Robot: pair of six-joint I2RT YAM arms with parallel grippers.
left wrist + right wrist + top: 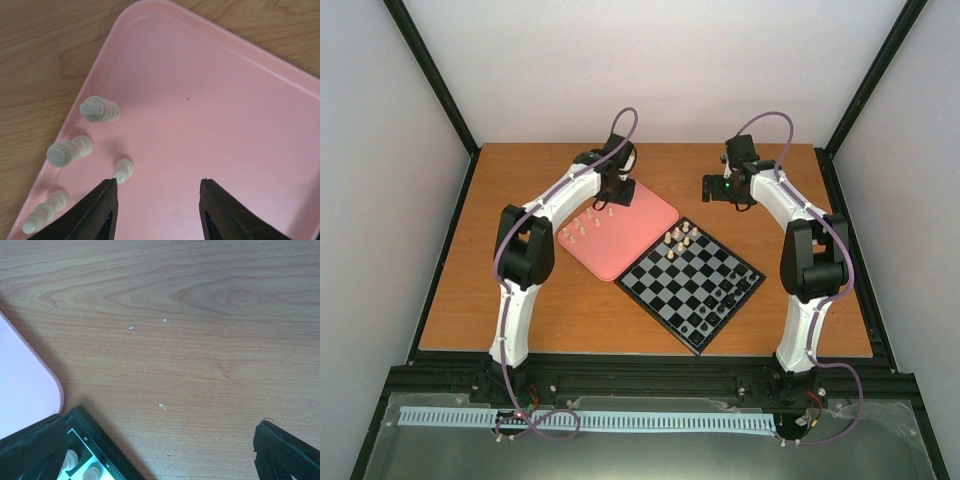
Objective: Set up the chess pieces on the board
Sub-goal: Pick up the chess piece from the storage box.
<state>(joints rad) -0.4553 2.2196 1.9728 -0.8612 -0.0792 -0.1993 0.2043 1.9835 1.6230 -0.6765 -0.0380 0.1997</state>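
The board (695,275) lies at the table's middle right, with a few cream chess pieces (677,238) standing at its far corner. More cream chess pieces (582,224) stand on the pink tray (632,225). My left gripper (617,192) hovers open over the tray's far edge. In the left wrist view it (157,184) is empty, and a small piece (123,170) stands just by its left fingertip (111,184). Others (100,110) line the tray's rim. My right gripper (718,188) is open and empty over bare wood beyond the board (97,452).
Small black pieces (720,300) stand along the board's near right side. The tray's rounded corner (25,385) lies next to the board's far corner, where two cream pieces (70,458) show. Dark frame posts and white walls enclose the wooden table (520,290).
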